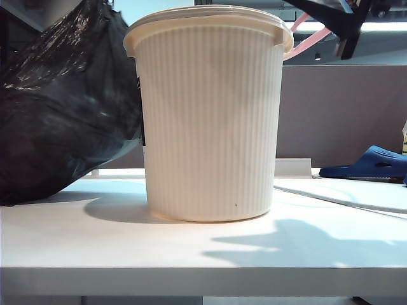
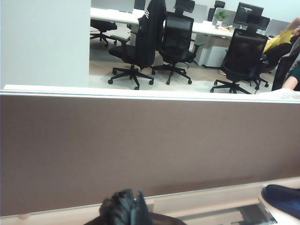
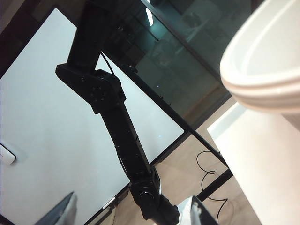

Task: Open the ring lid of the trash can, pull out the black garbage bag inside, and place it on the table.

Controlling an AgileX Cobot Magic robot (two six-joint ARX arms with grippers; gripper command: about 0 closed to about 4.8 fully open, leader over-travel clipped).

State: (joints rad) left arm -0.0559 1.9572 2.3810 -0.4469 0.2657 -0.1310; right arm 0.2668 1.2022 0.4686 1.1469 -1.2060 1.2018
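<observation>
The table (image 1: pixel 191 254) fills the foreground of the exterior view, a white top with a thick front edge and soft shadows across its right half; on it, near the middle, stands the trash can (image 1: pixel 210 121), cream-white and finely ribbed, upright, its lipped rim near the top of the picture; a sliver of a black label shows at its left side; the ring lid (image 1: pixel 305 38) appears as a thin pink hoop rising behind the rim on the right, tilted up and away from it. To the left of the can the black garbage bag (image 1: pixel 57 108) bulges, crinkled and glossy, pressing against its left wall and with its lower end resting on the table; its top runs out of the picture. The left gripper (image 2: pixel 125 206) sits at the lower edge of the left wrist view, pressed together on a bunch of the bag's black plastic. The right gripper (image 1: pixel 346 28) hangs dark above and to the right of the can's rim, close to the pink hoop; in the right wrist view its two fingertips (image 3: pixel 63 213) stand wide apart with nothing between them, and the can's rim curves past at one side. Farther back lies a blue slipper (image 1: pixel 369 164) at the table's right, in front of a grey-brown partition (image 1: pixel 343 108); beyond it, in the left wrist view, stand black office chairs (image 2: pixel 176 42) and white desks.
</observation>
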